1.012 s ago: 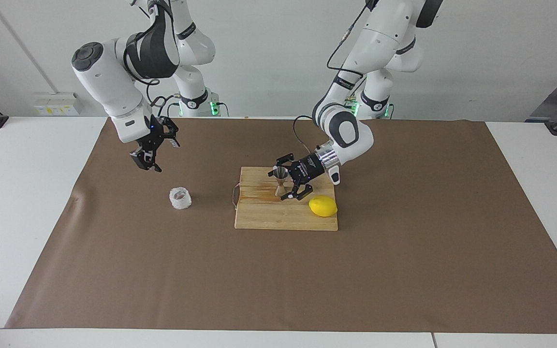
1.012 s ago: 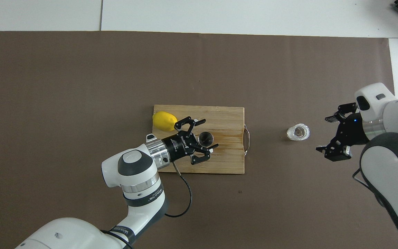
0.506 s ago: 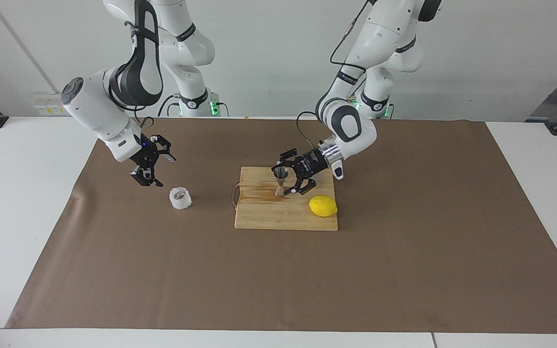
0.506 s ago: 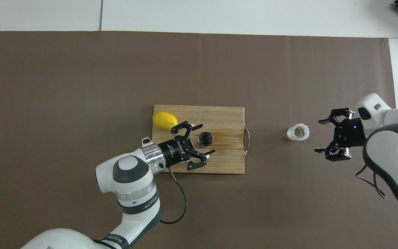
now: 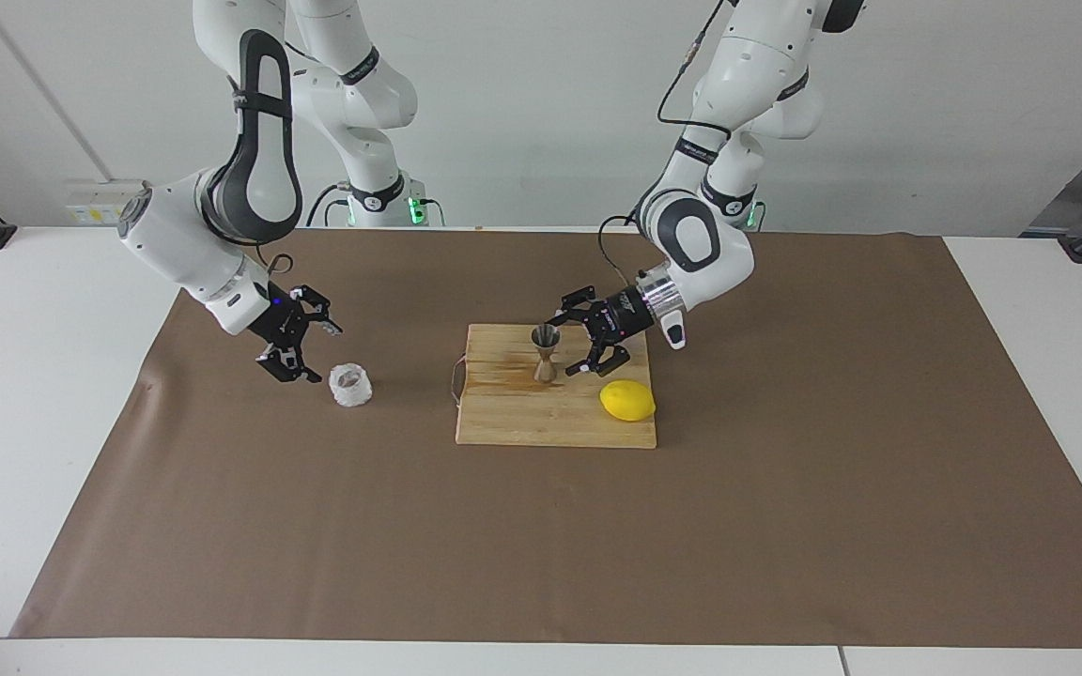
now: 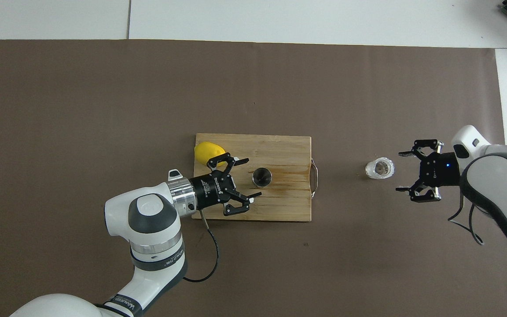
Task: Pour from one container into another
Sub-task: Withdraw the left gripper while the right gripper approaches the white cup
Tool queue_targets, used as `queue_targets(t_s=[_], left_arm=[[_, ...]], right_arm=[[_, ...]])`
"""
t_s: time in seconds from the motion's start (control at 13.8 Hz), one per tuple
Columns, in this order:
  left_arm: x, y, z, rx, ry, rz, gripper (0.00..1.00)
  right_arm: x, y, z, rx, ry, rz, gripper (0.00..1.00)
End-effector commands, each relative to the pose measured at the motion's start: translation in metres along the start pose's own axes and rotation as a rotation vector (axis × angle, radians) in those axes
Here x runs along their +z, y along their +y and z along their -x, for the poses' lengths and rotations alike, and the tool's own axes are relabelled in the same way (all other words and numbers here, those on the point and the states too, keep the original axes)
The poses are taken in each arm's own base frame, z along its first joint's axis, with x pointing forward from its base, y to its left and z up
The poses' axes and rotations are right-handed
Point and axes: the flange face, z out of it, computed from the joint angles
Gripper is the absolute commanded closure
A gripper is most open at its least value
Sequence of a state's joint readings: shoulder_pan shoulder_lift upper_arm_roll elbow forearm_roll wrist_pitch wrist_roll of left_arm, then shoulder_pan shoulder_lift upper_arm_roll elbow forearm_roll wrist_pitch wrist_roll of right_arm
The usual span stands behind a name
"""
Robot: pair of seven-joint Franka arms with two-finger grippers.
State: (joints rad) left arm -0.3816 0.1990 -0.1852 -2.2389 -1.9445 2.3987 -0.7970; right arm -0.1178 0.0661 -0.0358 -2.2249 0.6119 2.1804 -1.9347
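Observation:
The white crinkly cup point(image 5: 351, 386) stands upright on the brown mat; it also shows in the overhead view point(image 6: 380, 168). My right gripper point(image 5: 309, 354) is open, low beside the cup toward the right arm's end of the table, a short gap apart; the overhead view shows it too point(image 6: 399, 171). The steel hourglass jigger point(image 5: 546, 352) stands upright on the wooden cutting board point(image 5: 522, 422), seen from above as a round rim point(image 6: 262, 176). My left gripper point(image 5: 572, 345) is open beside the jigger, fingers not around it; it also appears in the overhead view point(image 6: 252, 177).
A yellow lemon point(image 5: 627, 401) lies on the board's corner toward the left arm's end, close to the left gripper point(image 6: 207, 152). The board point(image 6: 288, 149) has a wire handle facing the cup. The brown mat point(image 5: 785, 469) covers most of the white table.
The left gripper has drawn back from around the jigger toward the left arm's end. The right gripper has come down and closer to the white cup, still open.

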Motion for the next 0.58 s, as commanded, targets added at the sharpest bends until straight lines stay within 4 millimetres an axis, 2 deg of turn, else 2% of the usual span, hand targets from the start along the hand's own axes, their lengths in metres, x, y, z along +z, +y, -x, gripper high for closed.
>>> queue_targets(t_s=[0.0,0.14,0.29,0.51], left_arm=[[-0.025,0.007,0.008,-0.011,0.002,-0.041,0.00],[-0.042,0.018,0.013,-0.006,0.021,-0.106,0.00],[-0.062,0.031,0.022,0.002,0.064,-0.165,0.00],[-0.107,0.059,0.041,0.042,0.150,-0.261,0.00]], right_arm=[[0.006,0.001,0.012,-0.036,0.020,0.012,0.00],[0.010,0.002,0.026,-0.050,0.018,0.012,0.00],[0.026,0.004,0.034,-0.061,0.055,0.006,0.00],[0.039,0.007,0.043,-0.053,0.067,0.008,0.00]])
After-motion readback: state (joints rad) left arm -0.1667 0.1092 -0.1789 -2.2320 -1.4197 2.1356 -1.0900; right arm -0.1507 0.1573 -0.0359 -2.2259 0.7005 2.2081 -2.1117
